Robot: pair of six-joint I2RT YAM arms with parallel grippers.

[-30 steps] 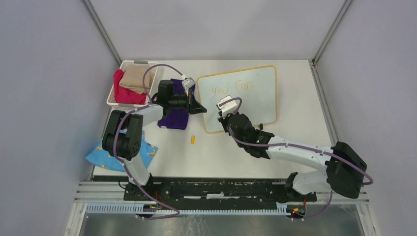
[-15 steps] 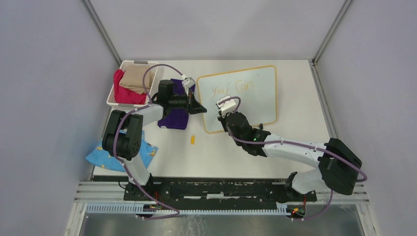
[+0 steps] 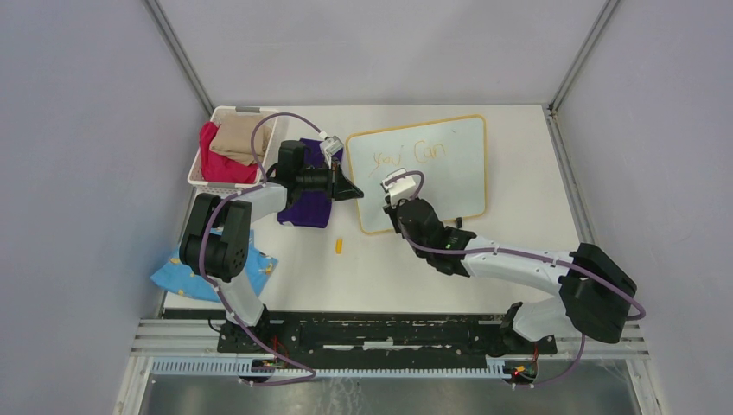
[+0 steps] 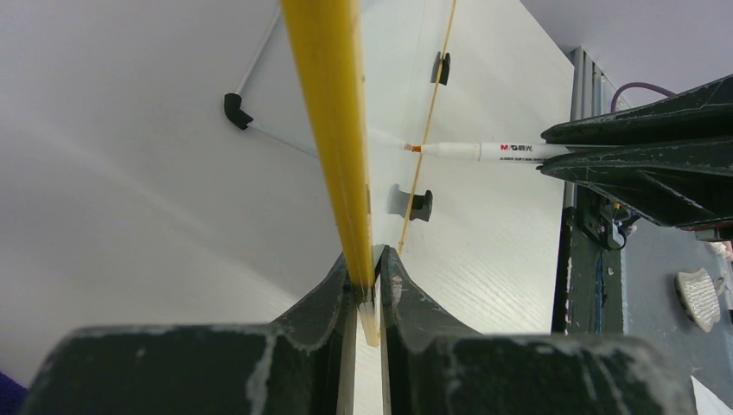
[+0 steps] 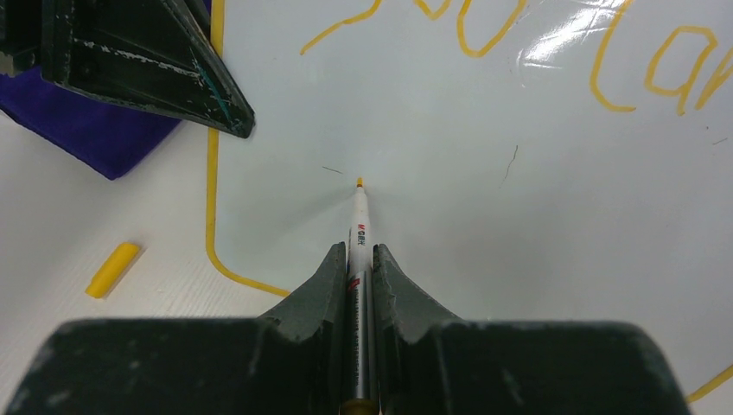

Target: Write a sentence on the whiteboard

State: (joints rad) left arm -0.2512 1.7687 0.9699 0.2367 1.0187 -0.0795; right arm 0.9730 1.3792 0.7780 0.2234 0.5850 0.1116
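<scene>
The whiteboard (image 3: 458, 186), white with a yellow frame, lies tilted on the table. Orange words of the sentence (image 3: 411, 156), "you Can", run along its top and also show in the right wrist view (image 5: 484, 35). My left gripper (image 3: 354, 192) is shut on the board's left frame edge (image 4: 333, 130), pinched between the jaws (image 4: 370, 268). My right gripper (image 5: 360, 255) is shut on a white marker (image 5: 359, 229) over the board's lower left. Its orange tip (image 5: 360, 182) sits at the bare surface below "you"; contact is unclear.
A white basket (image 3: 226, 147) of clothes stands at the far left. A purple cloth (image 3: 307, 207) lies under the left arm and a blue cloth (image 3: 186, 277) near its base. A small yellow cap (image 3: 340, 245) lies beside the board's lower left corner.
The right arm's elbow and base link have swung a little to the left, with the marker staying over the board's lower left. No new strokes show. The left arm is still.
</scene>
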